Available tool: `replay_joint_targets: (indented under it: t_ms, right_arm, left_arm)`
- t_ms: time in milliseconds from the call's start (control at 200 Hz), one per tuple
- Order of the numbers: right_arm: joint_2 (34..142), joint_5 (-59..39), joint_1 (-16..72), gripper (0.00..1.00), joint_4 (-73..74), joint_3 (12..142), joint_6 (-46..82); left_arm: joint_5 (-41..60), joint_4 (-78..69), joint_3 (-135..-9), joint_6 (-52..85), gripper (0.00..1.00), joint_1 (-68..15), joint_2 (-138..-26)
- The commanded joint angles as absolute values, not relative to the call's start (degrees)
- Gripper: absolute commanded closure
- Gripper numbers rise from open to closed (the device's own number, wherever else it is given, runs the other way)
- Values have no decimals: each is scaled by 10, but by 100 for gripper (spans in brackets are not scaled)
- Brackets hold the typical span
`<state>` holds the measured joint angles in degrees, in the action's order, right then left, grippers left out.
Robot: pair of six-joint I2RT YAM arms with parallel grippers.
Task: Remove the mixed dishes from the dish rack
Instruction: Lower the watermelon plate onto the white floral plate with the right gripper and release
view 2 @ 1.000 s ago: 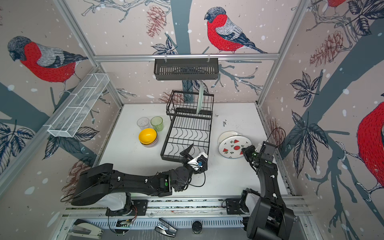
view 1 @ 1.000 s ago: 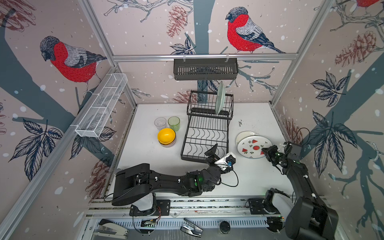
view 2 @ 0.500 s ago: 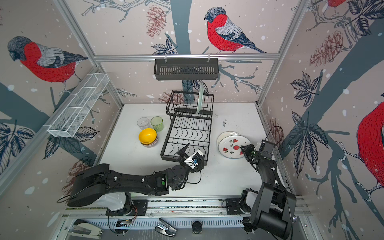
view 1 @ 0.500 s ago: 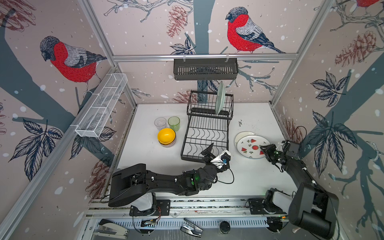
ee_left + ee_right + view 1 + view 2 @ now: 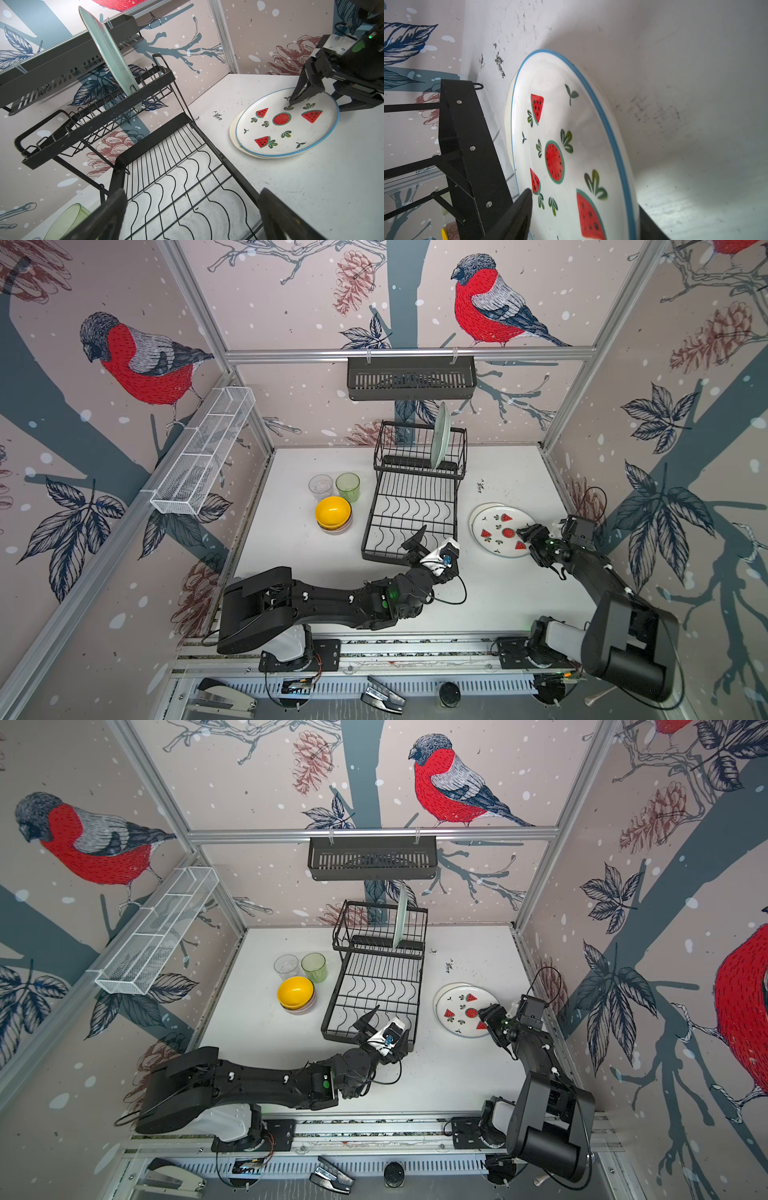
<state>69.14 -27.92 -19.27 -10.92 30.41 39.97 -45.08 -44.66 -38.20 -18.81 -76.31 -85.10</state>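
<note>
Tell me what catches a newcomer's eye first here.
Red-breasted birds cover the walls. On the white table, a watermelon plate lies right of the black dish rack, the right gripper at its rim. A mint plate stands upright in the rack's raised basket.

**White bench and its load**

The bench (image 5: 519, 593) carries a black wire dish rack (image 5: 411, 506) at centre. In both top views, a clear tumbler (image 5: 320, 487), a green tumbler (image 5: 348, 486) and a yellow-topped bowl stack (image 5: 332, 511) stand to the rack's left. To its right, a watermelon plate (image 5: 500, 531) lies on a cream plate (image 5: 473, 514), near dark specks (image 5: 480, 487).

Black arms (image 5: 324, 601), green lights (image 5: 390, 595), looping cable (image 5: 459, 593), perhaps white bases (image 5: 286, 645).
</note>
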Motion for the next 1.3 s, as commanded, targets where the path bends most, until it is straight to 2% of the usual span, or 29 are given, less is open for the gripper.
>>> replay_joint_targets:
  t_ms: [0, 150, 500, 996, 1291]
  right_arm:
    - [688, -234, -174, 25, -124, 323, 380]
    - [694, -202, -150, 17, -149, 346, 379]
    - [722, -132, -135, 7, -196, 376, 372]
    - [748, -114, -121, 6, -193, 390, 370]
    - [692, -133, -119, 6, -172, 374, 369]
  left_arm:
    - [-448, -463, -381, -177, 2, -761, -850]
    - [-438, -458, -380, -168, 2, -760, -848]
    - [-434, -458, -372, -165, 2, -757, -837]
    - [-424, -452, -370, -159, 2, -756, -834]
    - [-373, -430, -373, -101, 2, -747, -828]
